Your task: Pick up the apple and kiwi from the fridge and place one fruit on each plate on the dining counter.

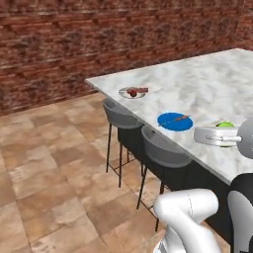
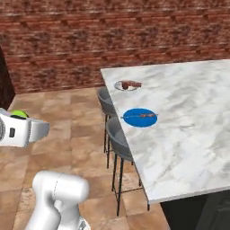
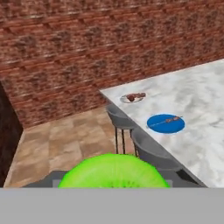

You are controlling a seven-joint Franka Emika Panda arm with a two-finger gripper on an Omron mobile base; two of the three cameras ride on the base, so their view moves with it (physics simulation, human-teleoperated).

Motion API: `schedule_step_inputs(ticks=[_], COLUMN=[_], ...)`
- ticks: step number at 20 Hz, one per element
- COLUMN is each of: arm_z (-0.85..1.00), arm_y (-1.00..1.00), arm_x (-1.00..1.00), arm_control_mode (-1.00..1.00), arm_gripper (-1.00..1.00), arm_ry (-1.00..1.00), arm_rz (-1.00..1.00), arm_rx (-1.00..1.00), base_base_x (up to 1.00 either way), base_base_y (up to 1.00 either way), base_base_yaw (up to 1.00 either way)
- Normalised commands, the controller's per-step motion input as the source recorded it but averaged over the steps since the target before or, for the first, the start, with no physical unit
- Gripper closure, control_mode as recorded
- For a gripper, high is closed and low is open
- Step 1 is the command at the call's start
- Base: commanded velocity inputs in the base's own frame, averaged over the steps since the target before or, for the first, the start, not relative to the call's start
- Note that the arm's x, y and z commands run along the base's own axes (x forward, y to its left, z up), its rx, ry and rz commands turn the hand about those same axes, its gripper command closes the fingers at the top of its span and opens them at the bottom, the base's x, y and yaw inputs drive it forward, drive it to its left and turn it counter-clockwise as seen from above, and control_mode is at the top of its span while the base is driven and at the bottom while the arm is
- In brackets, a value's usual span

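Brick-walled and tiled, the kitchen holds the dining counter (image 1: 217,84) ahead, where the gripper (image 1: 217,136), closed around the kiwi (image 3: 114,171), should travel level toward the blue plate (image 1: 175,121), since the apple (image 1: 132,92) occupies the grey plate (image 1: 124,92).

Two grey stools (image 1: 148,143) stand along the near edge of the dining counter (image 2: 188,130). A thin skewer (image 2: 141,116) lies across the blue plate (image 2: 140,118); the marble around is bare.
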Motion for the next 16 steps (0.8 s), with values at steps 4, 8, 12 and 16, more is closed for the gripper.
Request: schedule_step_inputs(ticks=[4,8,12,16], arm_z=[0.0,0.0,0.0,0.0], arm_y=[0.0,0.0,0.0,0.0], arm_x=[0.0,0.0,0.0,0.0], arm_control_mode=[1.0,1.0,1.0,1.0], arm_gripper=[1.0,1.0,1.0,1.0], arm_ry=[0.0,0.0,0.0,0.0], arm_rz=[0.0,0.0,0.0,0.0], arm_rx=[0.0,0.0,0.0,0.0], base_base_x=[0.41,0.39,0.41,0.46], base_base_y=[0.84,0.89,0.85,0.76], base_base_yaw=[-0.57,-0.55,-0.57,-0.61])
